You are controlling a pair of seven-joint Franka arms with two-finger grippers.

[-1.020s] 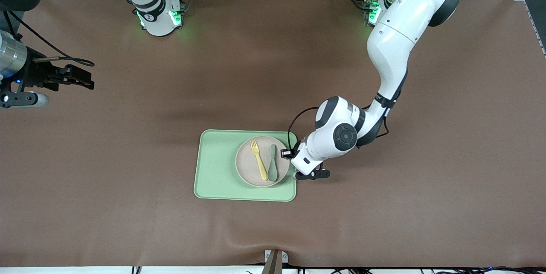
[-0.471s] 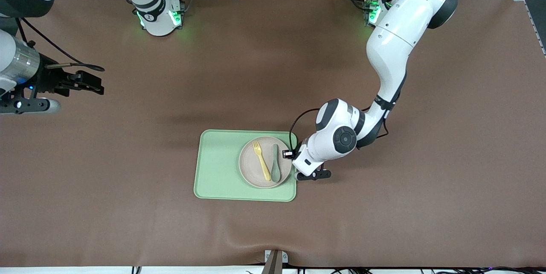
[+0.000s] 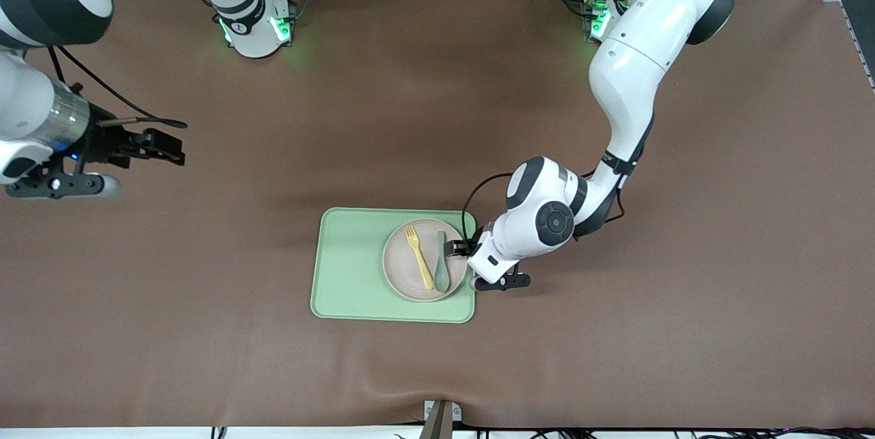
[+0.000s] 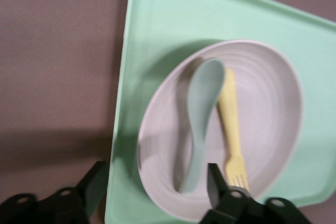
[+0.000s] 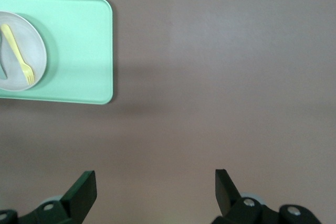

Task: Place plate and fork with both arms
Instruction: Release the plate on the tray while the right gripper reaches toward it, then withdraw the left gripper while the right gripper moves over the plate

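The pale beige-pink plate [image 3: 400, 268] lies on the light-green tray [image 3: 348, 268], at the tray's end toward the left arm. The yellow fork [image 3: 418, 258] lies on the plate beside a grey-green spoon [image 3: 441, 264]. My left gripper [image 3: 459, 247] is low at the plate's edge and open. In the left wrist view its gripper [image 4: 156, 187] has the plate's [image 4: 268, 108] rim between its fingers, with the fork [image 4: 231, 124] and spoon [image 4: 202, 114] past them. My right gripper [image 3: 164, 145] is open and empty over bare table toward the right arm's end. It also shows in the right wrist view [image 5: 152, 187].
The brown mat [image 3: 615, 357] covers the whole table. The tray's half toward the right arm is bare [image 5: 79, 51]. Both arm bases [image 3: 256, 29] stand at the table's edge farthest from the front camera.
My right gripper has moved over the table toward the tray. The plate with the fork and spoon has shifted slightly toward the left arm's end of the tray. The left gripper stays at its rim.
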